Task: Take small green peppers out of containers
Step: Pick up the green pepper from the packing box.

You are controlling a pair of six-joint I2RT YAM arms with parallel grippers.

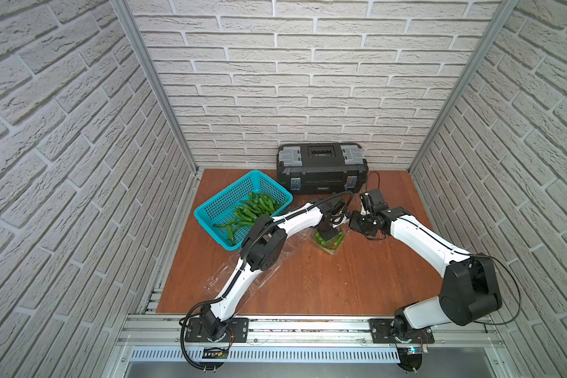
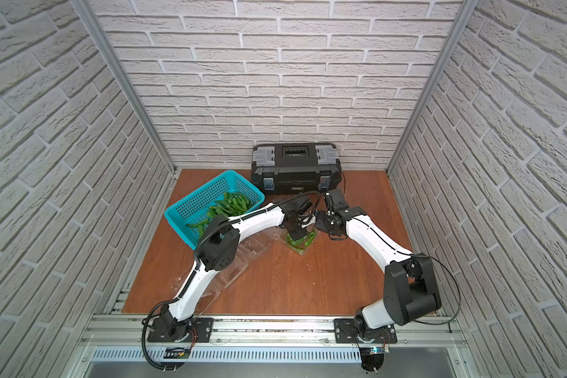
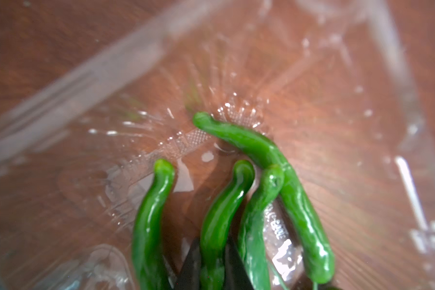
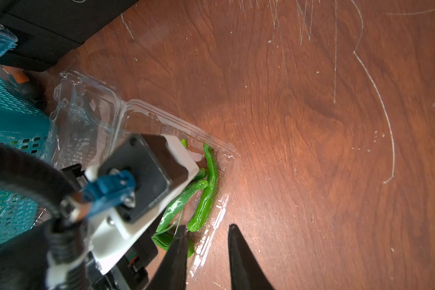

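We judge the pepper (image 3: 221, 208) light, slick, bruisable. The left gripper (image 3: 214, 248) pinches its body; the right gripper (image 4: 207, 227) stands part-open, empty.

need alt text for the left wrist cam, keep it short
The left end effector, its two black fingertips at the frame's edge, pinches one small green pepper lying in a clear container. Three more peppers lie beside it on the container's floor, with the brown wooden table showing through the blurred plastic.
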